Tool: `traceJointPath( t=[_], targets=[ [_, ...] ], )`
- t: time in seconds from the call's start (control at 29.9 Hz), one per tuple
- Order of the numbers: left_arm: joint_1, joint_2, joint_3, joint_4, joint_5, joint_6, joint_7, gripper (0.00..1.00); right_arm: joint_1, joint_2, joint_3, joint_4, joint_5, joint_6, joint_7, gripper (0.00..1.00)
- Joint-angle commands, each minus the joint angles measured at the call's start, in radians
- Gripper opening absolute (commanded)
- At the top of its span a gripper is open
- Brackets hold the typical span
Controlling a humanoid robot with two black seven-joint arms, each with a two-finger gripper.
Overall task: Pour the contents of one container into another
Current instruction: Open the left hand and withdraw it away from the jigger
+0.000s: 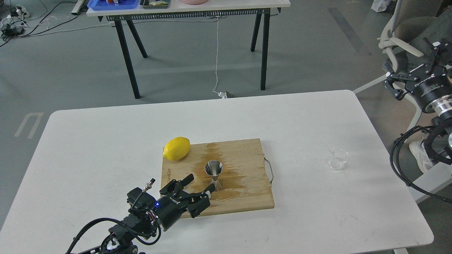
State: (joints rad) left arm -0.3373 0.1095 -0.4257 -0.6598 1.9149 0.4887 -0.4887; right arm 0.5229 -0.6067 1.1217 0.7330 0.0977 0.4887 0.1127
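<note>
The steel jigger (214, 171) stands upright on the wooden cutting board (247, 151), beside a wet stain. Far to its right, the tiny clear glass cup (338, 159) rests on the white table (106, 141) with nothing touching it. My left gripper (200, 186) is open and lies low over the board's front left corner, with its fingertips just left of the jigger's base and nothing between them. My right gripper (406, 56) hangs open beyond the table's right edge, well above and behind the glass cup.
A yellow lemon (176, 148) sits at the board's back left corner. The board has a metal handle (270, 171) on its right side. A chair (399, 38) stands behind my right arm; a second table (190, 7) is far back.
</note>
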Motion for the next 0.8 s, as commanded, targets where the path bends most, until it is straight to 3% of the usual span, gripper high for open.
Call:
traceJointPath(
  t=[0.0, 0.1, 0.27, 0.6, 0.64, 0.77],
  targets=[
    [0.012, 0.068, -0.002, -0.011, -0.016, 0.000, 0.000, 0.99, 0.002, -0.001, 0.001, 0.000, 0.000, 0.000, 0.001, 0.99],
    [0.012, 0.175, -0.011, -0.012, -0.065, 0.000, 0.000, 0.98, 0.002, -0.001, 0.004, 0.000, 0.000, 0.000, 0.001, 0.99],
    [-0.037, 0.344, -0.039, -0.017, -0.385, 0.000, 0.000, 0.97, -0.001, 0.001, 0.004, 0.002, 0.000, 0.000, 0.004, 0.99],
    [-0.207, 0.470, -0.155, -0.250, -0.844, 0.000, 0.000, 0.99, 0.003, 0.038, 0.001, 0.002, 0.000, 0.000, 0.001, 0.99],
    [-0.207, 0.478, -0.185, -0.270, -0.868, -0.036, 0.000, 0.99, 0.003, 0.038, 0.001, 0.002, 0.000, 0.000, -0.001, 0.99],
    [-0.197, 0.516, -0.281, -0.365, -0.950, -0.422, 0.000, 0.99, 0.003, 0.033, 0.001, 0.003, -0.001, 0.000, -0.001, 0.99]
  ],
)
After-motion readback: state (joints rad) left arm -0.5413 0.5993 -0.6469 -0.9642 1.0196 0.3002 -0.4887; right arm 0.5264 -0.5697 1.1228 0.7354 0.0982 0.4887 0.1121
